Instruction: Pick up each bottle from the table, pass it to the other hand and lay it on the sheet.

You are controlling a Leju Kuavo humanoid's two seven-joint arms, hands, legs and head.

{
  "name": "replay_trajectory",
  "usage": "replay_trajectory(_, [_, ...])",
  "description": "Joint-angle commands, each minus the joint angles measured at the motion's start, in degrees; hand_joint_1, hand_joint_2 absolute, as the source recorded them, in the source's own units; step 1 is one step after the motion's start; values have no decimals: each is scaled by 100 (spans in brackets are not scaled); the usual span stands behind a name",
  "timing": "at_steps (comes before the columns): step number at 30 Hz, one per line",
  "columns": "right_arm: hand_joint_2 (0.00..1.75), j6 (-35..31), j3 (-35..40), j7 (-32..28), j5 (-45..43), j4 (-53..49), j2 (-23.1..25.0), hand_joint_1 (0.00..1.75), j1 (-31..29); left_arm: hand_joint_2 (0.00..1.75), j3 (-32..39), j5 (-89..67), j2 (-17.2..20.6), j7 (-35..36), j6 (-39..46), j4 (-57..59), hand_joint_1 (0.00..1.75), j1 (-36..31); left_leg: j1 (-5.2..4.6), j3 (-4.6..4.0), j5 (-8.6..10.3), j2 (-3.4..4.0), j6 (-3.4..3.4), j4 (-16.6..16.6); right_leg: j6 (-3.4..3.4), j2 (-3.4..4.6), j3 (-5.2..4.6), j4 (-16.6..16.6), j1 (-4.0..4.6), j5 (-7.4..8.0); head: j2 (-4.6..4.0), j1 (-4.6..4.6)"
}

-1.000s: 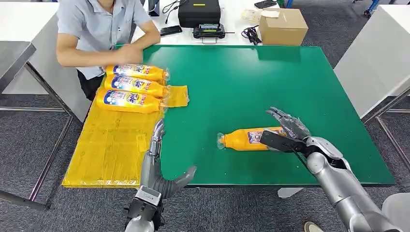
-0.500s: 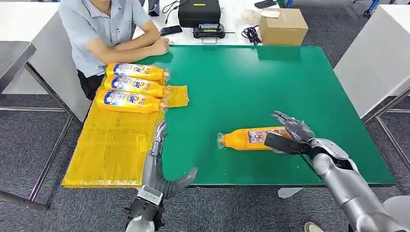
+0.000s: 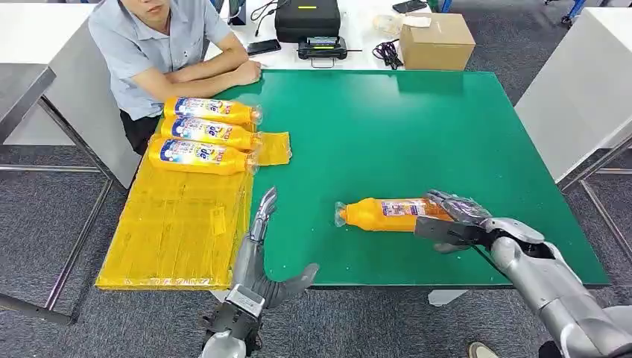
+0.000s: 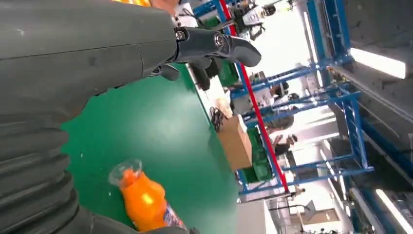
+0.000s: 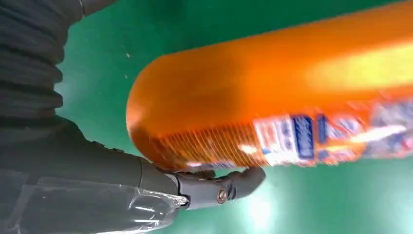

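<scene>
An orange bottle (image 3: 387, 213) lies on its side on the green table (image 3: 417, 127), cap toward my left. My right hand (image 3: 454, 220) is open over its base end, fingers over the top and thumb (image 5: 219, 187) by the bottle's near side. My left hand (image 3: 253, 257) is open at the table's front edge, fingers straight and thumb out, a short way left of the cap. The left wrist view shows the bottle's cap end (image 4: 141, 195) beyond the open left hand (image 4: 97, 58). Three more orange bottles (image 3: 201, 132) lie side by side at the far end of the yellow sheet (image 3: 171, 231).
A person (image 3: 160, 45) sits at the table's far left corner, forearms resting on its edge by the sheet. A cardboard box (image 3: 436, 41) and a black case (image 3: 307, 19) stand on the white table behind. White tables flank both sides.
My right hand has dropped lower, still open, over the bottle's base. My left hand has shifted slightly right and forward. The person's hand has drawn back from the bottles on the sheet.
</scene>
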Motion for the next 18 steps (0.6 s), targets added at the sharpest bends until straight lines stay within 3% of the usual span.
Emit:
replay_trajectory(1, [175,63,844,9,-141,712,-144,0,-498,175,-247,68,198,-24,58,447,0,-310,6,34,-15,5,-14,-2,-17,1,36,-5,7,-13,0,-2])
replay_trajectory(18, [175,-177,1077,68,-118,855,121,0,-807,175,-299,52,221,-47,105,475,0,-294,5,27,-12,22,-12,-5,-15,19,22,-6,6,-5,0,-2])
